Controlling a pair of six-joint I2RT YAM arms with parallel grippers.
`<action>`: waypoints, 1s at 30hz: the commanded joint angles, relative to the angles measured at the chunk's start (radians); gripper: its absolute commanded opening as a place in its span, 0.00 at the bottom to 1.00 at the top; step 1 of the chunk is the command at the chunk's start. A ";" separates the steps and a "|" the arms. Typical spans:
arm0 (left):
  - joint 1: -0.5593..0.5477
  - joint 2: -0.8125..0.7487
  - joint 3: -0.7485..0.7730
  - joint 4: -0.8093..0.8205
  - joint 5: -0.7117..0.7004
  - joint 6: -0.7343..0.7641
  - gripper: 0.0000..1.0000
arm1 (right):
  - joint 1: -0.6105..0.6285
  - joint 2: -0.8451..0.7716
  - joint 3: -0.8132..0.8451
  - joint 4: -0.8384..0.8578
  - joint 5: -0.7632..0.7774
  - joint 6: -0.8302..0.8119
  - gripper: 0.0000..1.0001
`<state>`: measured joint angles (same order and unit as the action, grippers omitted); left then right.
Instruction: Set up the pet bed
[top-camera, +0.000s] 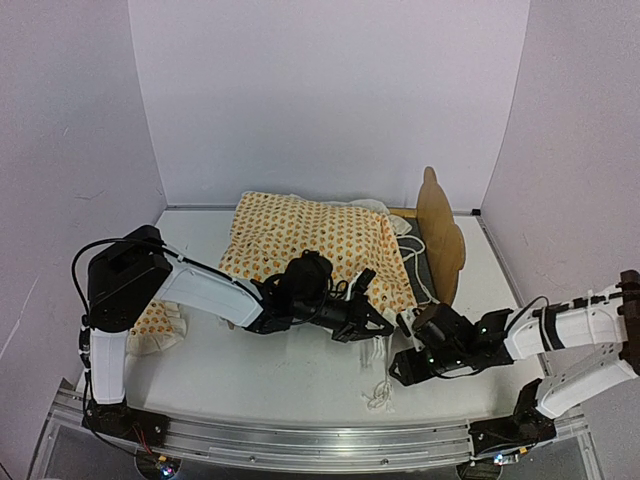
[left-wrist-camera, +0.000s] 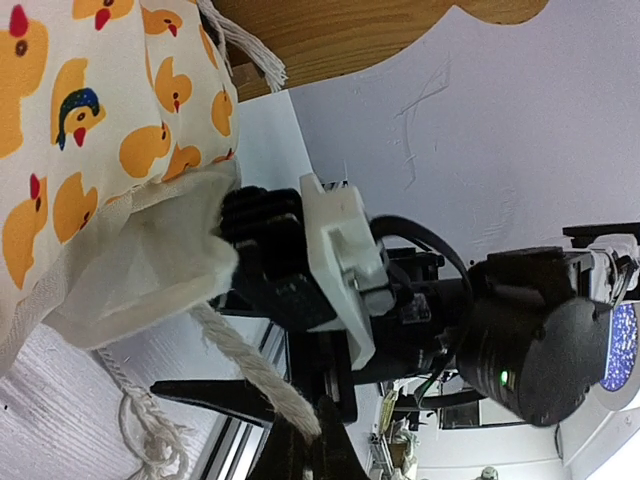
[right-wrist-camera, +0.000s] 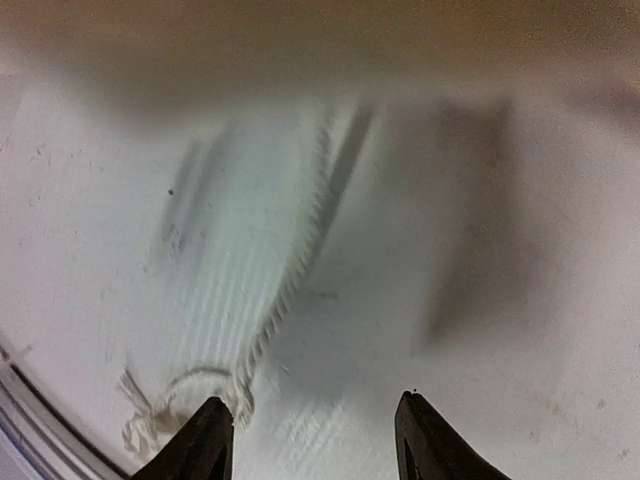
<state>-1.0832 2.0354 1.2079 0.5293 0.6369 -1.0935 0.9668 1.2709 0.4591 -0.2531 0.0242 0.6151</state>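
White tabletop (top-camera: 300, 385), pale walls. Left gripper (left-wrist-camera: 305, 445) is clamped on a tie cord (left-wrist-camera: 240, 355) that runs from a corner of the duck-print mattress cover (left-wrist-camera: 90, 130), at the near side of the pet bed (top-camera: 440, 235). Right gripper (right-wrist-camera: 315, 440) has its jaws apart and empty, over a loose cord end (right-wrist-camera: 285, 290) in front of the bed. Cover drapes over the frame; ties look unfastened. Pillow (top-camera: 160, 325) lies left of the bed, not yet placed. Judged roughly midway.
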 joint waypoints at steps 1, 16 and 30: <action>0.004 -0.064 -0.007 0.017 -0.007 0.035 0.00 | 0.112 0.076 0.029 0.222 0.263 -0.086 0.57; 0.003 -0.084 -0.019 0.008 -0.012 0.059 0.00 | 0.291 0.220 -0.043 0.283 0.464 0.014 0.42; 0.003 -0.093 -0.026 -0.004 -0.017 0.071 0.00 | 0.290 0.066 0.023 0.142 0.369 -0.016 0.61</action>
<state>-1.0851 2.0056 1.1702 0.4812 0.6250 -1.0443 1.2518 1.2892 0.4667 -0.1902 0.4778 0.6235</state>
